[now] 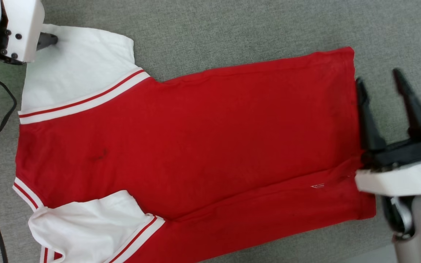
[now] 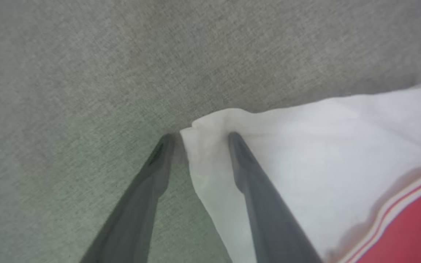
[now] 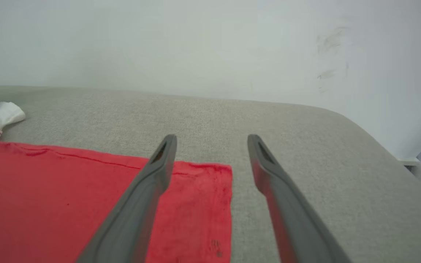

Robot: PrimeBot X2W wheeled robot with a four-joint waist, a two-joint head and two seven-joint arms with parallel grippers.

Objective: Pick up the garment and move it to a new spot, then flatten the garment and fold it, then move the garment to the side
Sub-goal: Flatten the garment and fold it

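Garment [image 1: 196,146], lower sleeve [image 1: 86,226] folded in; left claw [image 1: 48,39] mostly behind wrist [image 1: 22,25].

surface: grey fabric pad [image 1: 232,29] | load: garment [image 1: 196,138], partly folded, red side up

Red shirt [image 1: 196,138] of soft, matt, slightly fuzzy knitted cloth, with smooth white cloth sleeves [image 1: 79,65]. Beneath it, a tabletop [image 1: 232,29] covered in coarse grey woven fabric. Fingers [image 3: 141,204] of the right pincer [image 1: 378,76] look like smooth, dark, matt plastic; its wrist casing [image 1: 397,182] is glossy white.
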